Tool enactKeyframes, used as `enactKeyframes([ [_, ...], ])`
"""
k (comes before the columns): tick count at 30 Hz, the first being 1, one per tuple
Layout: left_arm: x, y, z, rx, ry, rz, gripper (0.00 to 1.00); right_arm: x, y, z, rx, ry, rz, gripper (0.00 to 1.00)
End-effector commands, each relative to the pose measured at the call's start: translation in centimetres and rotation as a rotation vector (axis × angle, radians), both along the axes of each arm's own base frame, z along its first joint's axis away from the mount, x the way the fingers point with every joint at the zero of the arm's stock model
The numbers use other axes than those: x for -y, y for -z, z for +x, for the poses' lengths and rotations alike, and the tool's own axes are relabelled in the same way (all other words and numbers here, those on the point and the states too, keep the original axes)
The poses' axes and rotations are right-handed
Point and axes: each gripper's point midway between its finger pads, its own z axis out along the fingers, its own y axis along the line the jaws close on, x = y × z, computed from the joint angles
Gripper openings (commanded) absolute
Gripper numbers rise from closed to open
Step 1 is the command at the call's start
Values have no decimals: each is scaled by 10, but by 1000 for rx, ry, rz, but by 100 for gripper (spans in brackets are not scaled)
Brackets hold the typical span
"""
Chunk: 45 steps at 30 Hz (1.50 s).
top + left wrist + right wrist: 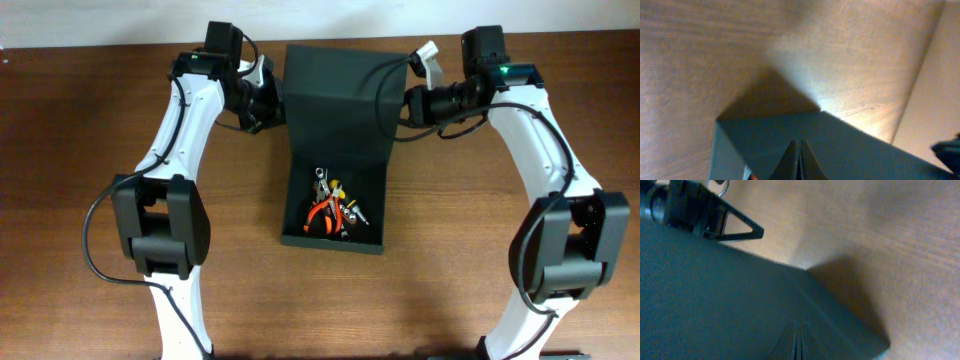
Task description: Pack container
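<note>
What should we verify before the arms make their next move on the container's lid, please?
1. Tools inside the container: ok, they lie at its near end.
2. Nothing poking above the rim: cannot tell from overhead.
3. Lid shut: not ok, it is raised at the far end.
4. Left gripper at the lid's left edge: ok; grip cannot tell.
5. Right gripper at the lid's right edge: ok; grip cannot tell.
6. Right arm's cable clear of the lid: not ok, it loops over the far right corner.
</note>
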Motion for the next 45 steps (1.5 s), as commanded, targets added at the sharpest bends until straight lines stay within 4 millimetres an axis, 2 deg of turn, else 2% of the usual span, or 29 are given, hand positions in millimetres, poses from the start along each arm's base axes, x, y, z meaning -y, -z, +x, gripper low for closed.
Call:
enactKeyframes([
  [1, -1, -17, -5, 75, 74, 49, 2, -9, -31, -15, 95, -66, -20, 4],
  [12, -20, -29, -35, 55, 133, 164, 2, -3, -49, -56, 37, -95, -60, 4],
  [18, -26, -40, -43, 66, 139, 196, 2, 6, -45, -75, -31, -82, -138, 4],
  [24, -34, -50, -50, 72, 129, 242, 2, 14, -41, -81, -11, -70, -269, 4],
  [25, -35, -52, -52, 72, 129, 242, 8, 14, -42, -81, -2, -70, -277, 4],
  [26, -35, -53, -54, 70, 129, 242, 19, 14, -43, -82, 3, -69, -282, 4],
  [27, -35, -54, -55, 66, 130, 242, 41, 14, -45, -82, 3, -64, -285, 7],
  [28, -36, -55, -58, 58, 131, 243, 59, 14, -46, -83, -2, -59, -284, 21],
  [29, -36, -55, -61, 46, 132, 244, 83, 15, -46, -84, -15, -48, -282, 52],
  [30, -37, -54, -64, 33, 133, 245, 99, 15, -46, -85, -33, -32, -280, 79],
  [31, -37, -54, -68, 17, 135, 246, 99, 16, -45, -85, -55, -12, -282, 99],
  [35, -39, -53, -79, -32, 142, 250, 99, 21, -41, -91, -142, 51, -298, 99],
  [39, -39, -55, -81, -36, 142, 250, 99, 21, -42, -93, -151, 57, -298, 99],
  [42, -40, -64, -83, -15, 140, 250, 99, 22, -47, -101, -136, 31, -306, 99],
  [45, -41, -83, -86, 55, 154, 252, 99, 32, -55, -116, -97, 9, -367, 99],
])
